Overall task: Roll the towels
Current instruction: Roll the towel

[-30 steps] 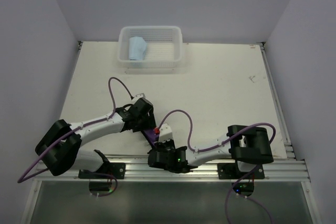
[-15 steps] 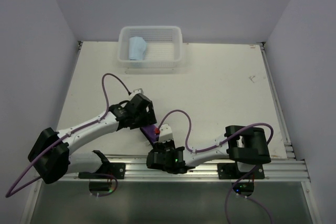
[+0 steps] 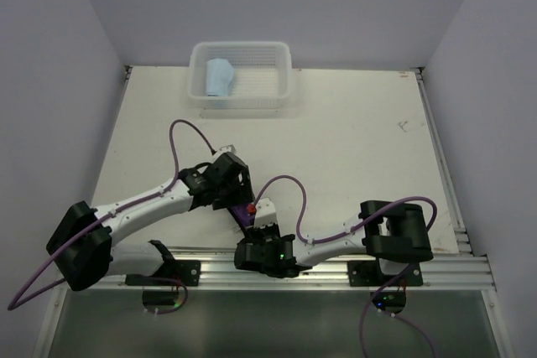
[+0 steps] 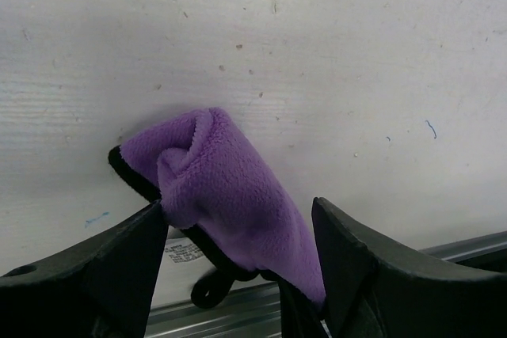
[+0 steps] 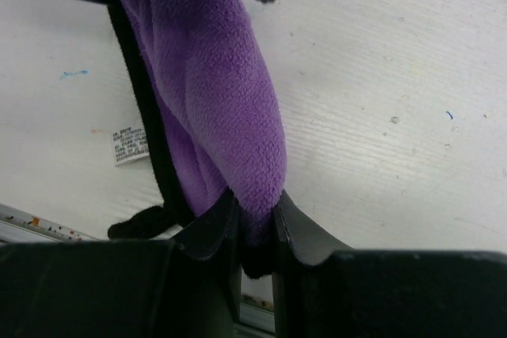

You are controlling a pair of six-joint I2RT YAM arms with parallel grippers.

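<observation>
Against the frame one second earlier: left elbow drawn further toward the near-left corner, right arm barely shifted. Released: left end effector (image 4: pixel 238 210), jaws spread astride the rolled purple towel (image 4: pixel 214 172). Clenched on that towel's near end: right end effector (image 5: pixel 255 218). Towel low over the tabletop (image 3: pixel 352 140) near the front edge, long axis diagonal, far-left to near-right. Light blue towel (image 3: pixel 220 78) in the white basket (image 3: pixel 282 83).

Open table (image 3: pixel 361 148) right, basket (image 3: pixel 252 100) at back
</observation>
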